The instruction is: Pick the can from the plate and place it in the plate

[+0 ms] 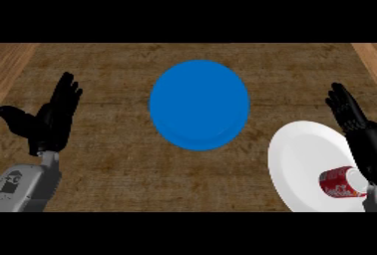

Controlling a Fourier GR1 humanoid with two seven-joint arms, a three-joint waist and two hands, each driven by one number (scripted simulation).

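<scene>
On the brown wooden surface (110, 164), a round blue plate (199, 104) lies near the middle of the head view, with nothing on it. Well apart from it, toward the lower right, sits a white plate (305, 154), whose right part is hidden behind the right hand and whose lower edge runs down to the bottom of the scene. A red can (340, 182) with white lettering stands upright on the white plate, in that plate's lower right part, its pale top seen from above.

At the right edge, the right hand (352, 119) stands over the white plate's right rim, its black fingers (340, 99) straight and close together, pointing up the view; they are opened flat and hold nothing. The can stands just beside the lower part of this hand; whether the two touch cannot be told.

Over on the left side, the left hand (50, 122) shows with its grey forearm (28, 184) coming up from the lower edge. Its fingers are straight and pointing upward, the thumb spread out to the left, and it holds nothing. It is well apart from both plates.
</scene>
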